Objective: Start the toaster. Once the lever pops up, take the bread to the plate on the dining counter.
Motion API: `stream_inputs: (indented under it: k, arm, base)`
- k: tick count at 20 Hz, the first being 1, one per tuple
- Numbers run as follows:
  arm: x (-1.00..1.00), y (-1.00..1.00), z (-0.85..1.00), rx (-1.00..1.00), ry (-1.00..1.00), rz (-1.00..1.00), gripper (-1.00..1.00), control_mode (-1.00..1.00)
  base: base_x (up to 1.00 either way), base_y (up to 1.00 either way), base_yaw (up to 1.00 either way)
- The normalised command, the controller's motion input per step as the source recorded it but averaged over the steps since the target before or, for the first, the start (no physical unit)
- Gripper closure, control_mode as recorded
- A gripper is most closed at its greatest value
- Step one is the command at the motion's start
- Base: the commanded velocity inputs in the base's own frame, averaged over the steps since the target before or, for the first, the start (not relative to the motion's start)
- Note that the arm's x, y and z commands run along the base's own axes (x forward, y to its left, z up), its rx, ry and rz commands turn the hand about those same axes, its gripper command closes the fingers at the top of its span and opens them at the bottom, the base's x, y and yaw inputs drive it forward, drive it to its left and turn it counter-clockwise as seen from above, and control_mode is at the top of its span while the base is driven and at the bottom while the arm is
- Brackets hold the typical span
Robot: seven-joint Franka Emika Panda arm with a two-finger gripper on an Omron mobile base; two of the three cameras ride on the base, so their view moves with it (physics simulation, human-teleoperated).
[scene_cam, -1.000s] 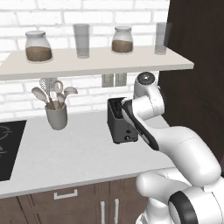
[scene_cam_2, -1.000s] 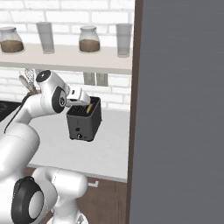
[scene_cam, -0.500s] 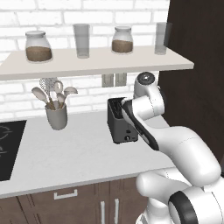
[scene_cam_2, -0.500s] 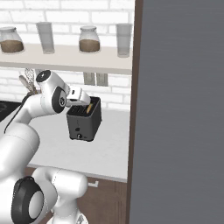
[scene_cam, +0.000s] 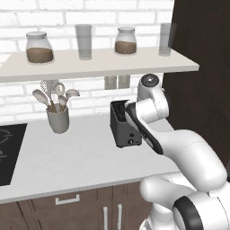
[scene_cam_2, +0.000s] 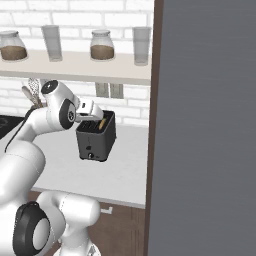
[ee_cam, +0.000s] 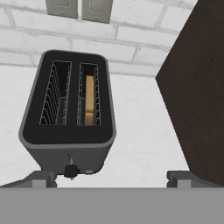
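Nothing has moved since the earlier frame. The gripper (ee_cam: pixel 111 181) hangs over the toaster (ee_cam: pixel 68 111) on the table (scene_cam: pixel 67 157), jaws spread. The bread (ee_cam: pixel 89 99) sits in one slot. Risk: a misaligned descent misses the lever.

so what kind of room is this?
A rendered home kitchen, most likely: a toaster on a white counter, a crock of utensils, and jars on a wall shelf against white brick.
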Motion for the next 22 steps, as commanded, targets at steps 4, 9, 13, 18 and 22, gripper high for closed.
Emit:
stream_inputs:
  k: [4,9,13,18,22]
  arm:
    - [0.00,0.00,0.00,0.00,0.00,0.00,-1.00,-1.00]
    - [0.00,0.00,0.00,0.00,0.00,0.00,-1.00,-1.00]
    - [0.00,0.00,0.00,0.00,0.00,0.00,-1.00,-1.00]
    - [0.00,0.00,0.00,0.00,0.00,0.00,-1.00,-1.00]
    - [0.00,0.00,0.00,0.00,0.00,0.00,-1.00,-1.00]
  base:
    - [0.00,0.00,0.00]
    - [0.00,0.00,0.00]
    - [0.00,0.00,0.00]
    - [0.00,0.00,0.00]
    - [0.00,0.00,0.00]
